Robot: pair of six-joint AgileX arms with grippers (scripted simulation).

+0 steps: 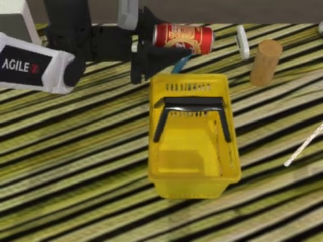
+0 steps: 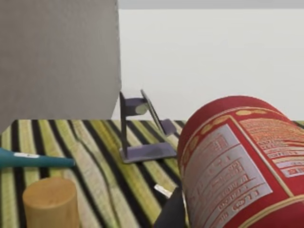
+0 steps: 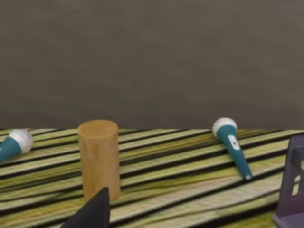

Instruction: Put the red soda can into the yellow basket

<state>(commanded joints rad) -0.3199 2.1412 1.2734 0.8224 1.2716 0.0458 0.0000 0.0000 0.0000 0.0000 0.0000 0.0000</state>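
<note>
Red soda can point(image 1: 182, 39) is gripped sideways in our left end effector point(image 1: 169, 53), lifted off the counter just beyond the far rim of the yellow basket point(image 1: 193, 179) (not over its opening yet), so carry-over and release remain.

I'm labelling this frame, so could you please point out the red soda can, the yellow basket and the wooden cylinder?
red soda can point(image 1: 182, 38), top view, its side.
yellow basket point(image 1: 190, 81), top view, far rim.
wooden cylinder point(image 1: 265, 62), top view, its side.
</note>
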